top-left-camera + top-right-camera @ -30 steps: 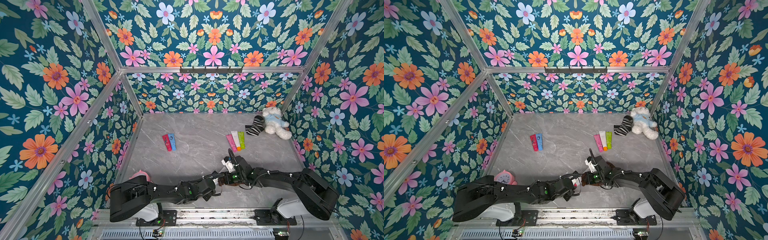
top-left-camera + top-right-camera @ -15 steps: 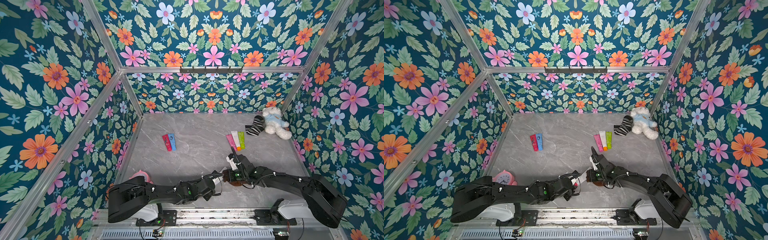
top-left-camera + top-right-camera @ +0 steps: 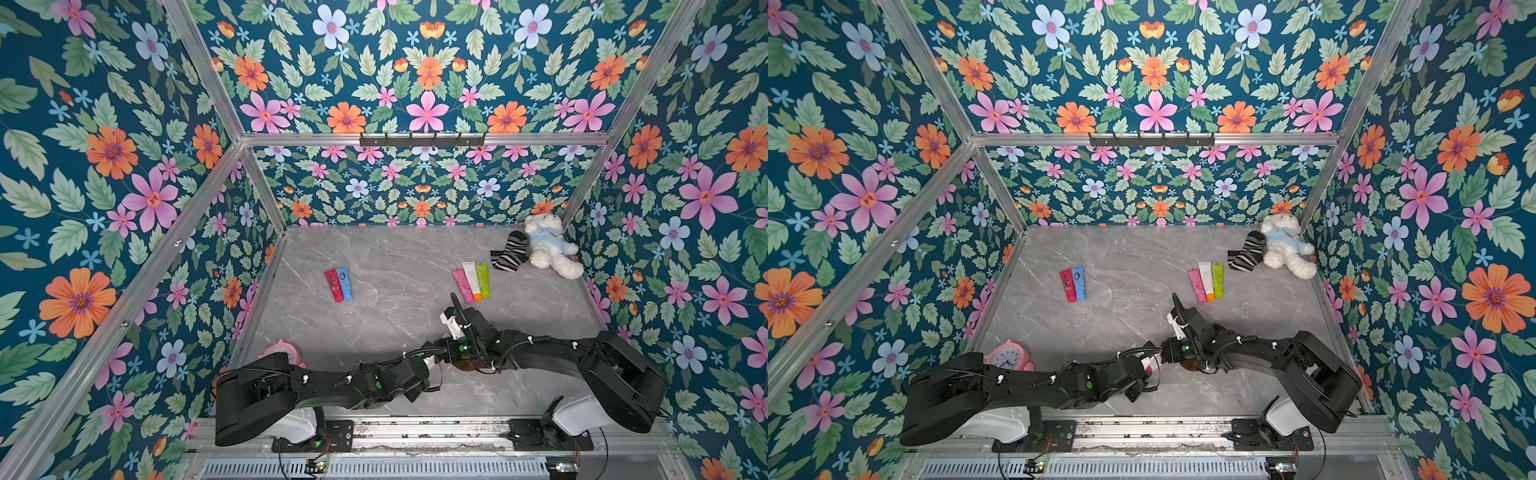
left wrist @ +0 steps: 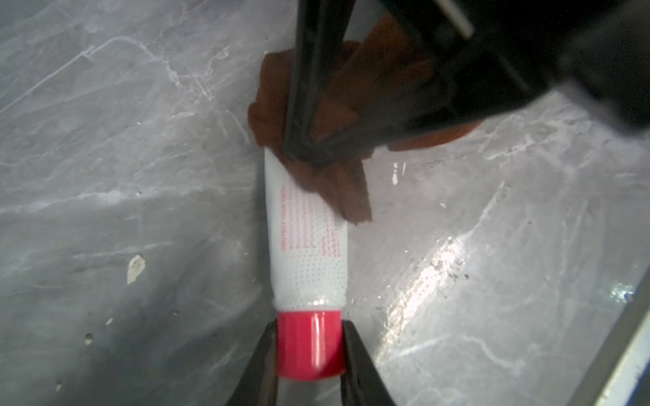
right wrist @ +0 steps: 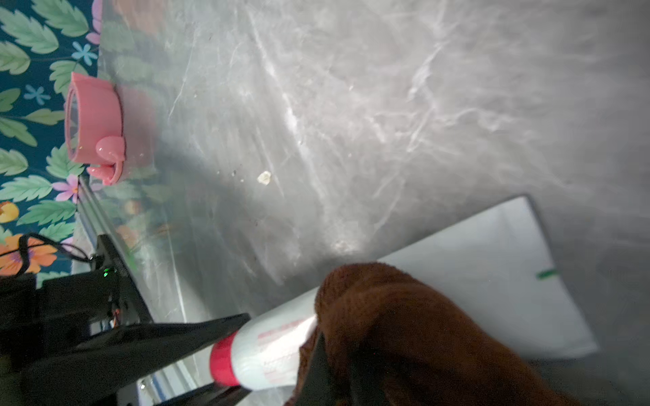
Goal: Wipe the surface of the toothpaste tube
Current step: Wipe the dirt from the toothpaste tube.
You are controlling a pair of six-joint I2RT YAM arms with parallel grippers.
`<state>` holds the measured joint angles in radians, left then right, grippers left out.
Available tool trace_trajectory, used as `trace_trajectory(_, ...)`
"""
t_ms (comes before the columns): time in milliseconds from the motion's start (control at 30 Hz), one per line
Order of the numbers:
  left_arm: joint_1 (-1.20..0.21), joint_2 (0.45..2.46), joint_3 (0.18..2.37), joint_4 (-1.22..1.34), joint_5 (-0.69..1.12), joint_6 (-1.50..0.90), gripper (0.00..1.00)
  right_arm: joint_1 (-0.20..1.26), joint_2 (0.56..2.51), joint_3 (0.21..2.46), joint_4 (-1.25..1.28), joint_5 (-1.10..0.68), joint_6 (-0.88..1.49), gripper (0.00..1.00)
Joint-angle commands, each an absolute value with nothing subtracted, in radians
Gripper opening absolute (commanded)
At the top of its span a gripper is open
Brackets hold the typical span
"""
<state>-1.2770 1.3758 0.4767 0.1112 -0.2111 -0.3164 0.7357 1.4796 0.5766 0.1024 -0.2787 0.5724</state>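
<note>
A: Where was the white toothpaste tube with the red cap [image 4: 306,242]?
B: At the near middle of the grey marble tabletop [image 3: 374,316]. Both top views largely hid it beneath the arms. The left wrist view showed the left gripper [image 4: 308,342] clamped on its cap.
A: Right gripper [image 4: 306,154]?
B: Closed on a brown terry cloth [image 4: 348,189] pressed against the tube's middle.

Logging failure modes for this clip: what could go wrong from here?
The left gripper pinches only the red cap of the white plastic toothpaste tube, so a hard stroke might swing or pull it loose. The right gripper, clamping the brown fuzzy cloth, presses the tube's middle; stroking toward the cap could bring the grippers together.
</note>
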Motion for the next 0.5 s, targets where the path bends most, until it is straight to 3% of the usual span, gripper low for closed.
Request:
trace_trajectory(0,-1.280,1.372,0.482,0.153,-0.215,-0.318,0.00,0.678,1.464,0.553,-0.034,-0.143,0.550,0.00)
trace_trajectory(133,-1.280,1.370,0.482,0.151,-0.216,-0.321,0.00,0.648,1.448,0.556,-0.084,-0.111,0.520,0.00)
trace_trajectory(467,-1.279,1.366,0.480,0.155,-0.219,-0.318,0.00,0.814,1.425,0.601,0.093,-0.383,0.566,0.00)
